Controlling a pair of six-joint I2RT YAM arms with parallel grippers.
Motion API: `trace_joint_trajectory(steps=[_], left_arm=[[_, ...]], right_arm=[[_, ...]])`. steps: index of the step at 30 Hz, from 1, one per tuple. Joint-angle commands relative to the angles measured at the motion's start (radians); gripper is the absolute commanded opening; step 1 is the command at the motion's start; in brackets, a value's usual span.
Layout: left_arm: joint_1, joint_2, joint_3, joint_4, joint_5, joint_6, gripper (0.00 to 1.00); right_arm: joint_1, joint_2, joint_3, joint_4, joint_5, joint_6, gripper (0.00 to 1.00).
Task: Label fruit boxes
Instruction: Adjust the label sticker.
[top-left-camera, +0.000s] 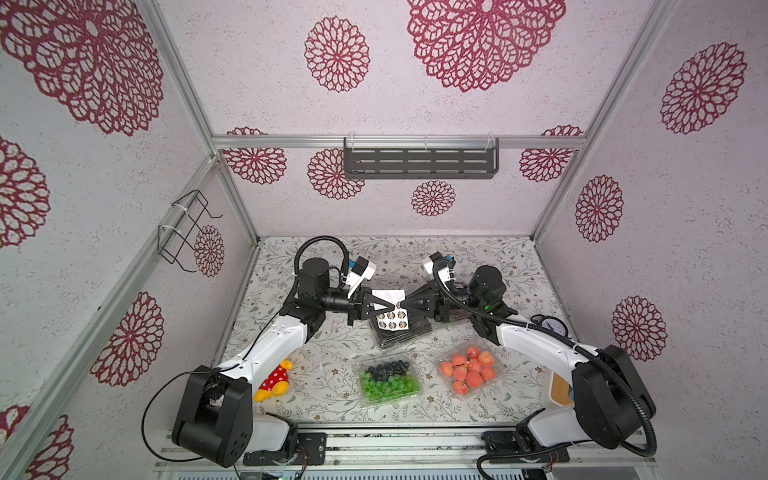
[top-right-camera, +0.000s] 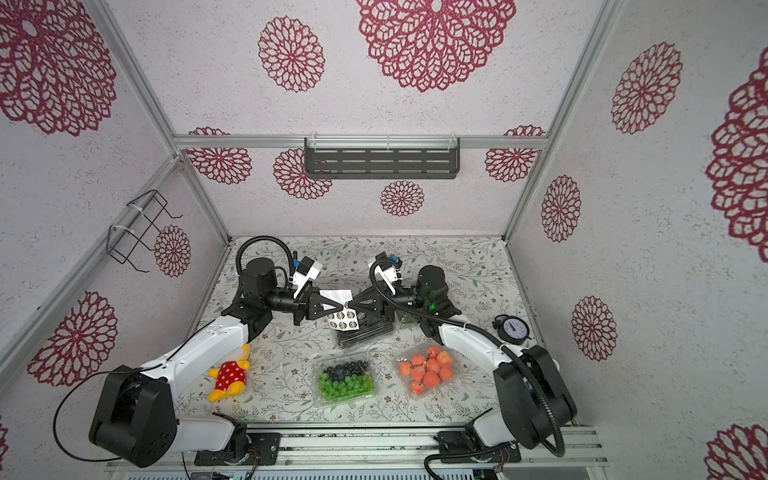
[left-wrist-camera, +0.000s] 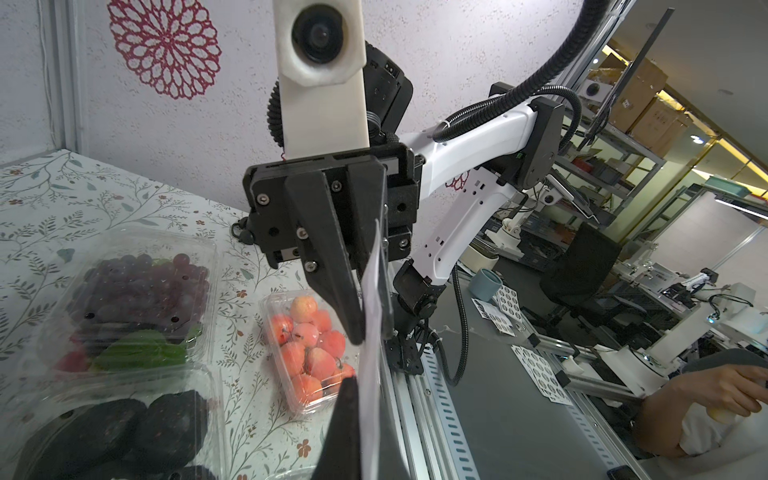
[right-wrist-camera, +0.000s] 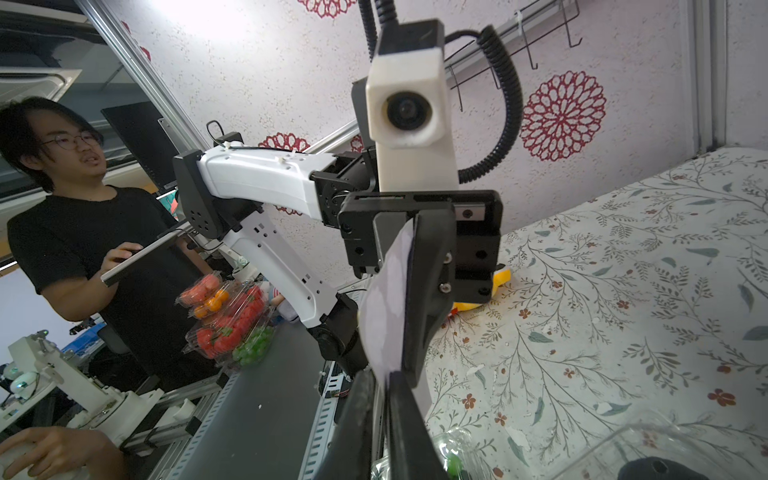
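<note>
Centrally, left gripper (top-left-camera: 388, 308) clamps sticker sheet (top-left-camera: 392, 324); right gripper (top-left-camera: 403, 307) is closing on the same sheet's edge. Green-and-blue box (top-left-camera: 388, 380) lower centre, orange-red box (top-left-camera: 469, 370) right of it. Black-fruit box (left-wrist-camera: 116, 428) and purple-fruit box (left-wrist-camera: 137, 291) mid-frame beneath the grippers.

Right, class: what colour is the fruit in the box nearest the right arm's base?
Orange-red fruit, clearest in a top view.

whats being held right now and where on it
The sticker sheet: left gripper pinches it mid-sheet, right gripper is closing on its edge.
</note>
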Motion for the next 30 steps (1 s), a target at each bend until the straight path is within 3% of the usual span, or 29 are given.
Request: trace_joint_trajectory(steps=[1,4,30], left_arm=[[-0.004,-0.022,-0.005,-0.013,0.004,0.023,0.0],[-0.004,-0.021,-0.004,-0.013,0.002,0.023,0.0],[-0.01,-0.009,0.013,-0.037,0.018,0.045,0.0]], right_arm=[[-0.005,-0.039,0.001,-0.029,0.013,-0.063,0.09],[-0.003,-0.037,0.001,-0.029,0.012,-0.065,0.0],[0.023,0.057,0.028,0.165,-0.056,0.077,0.0]])
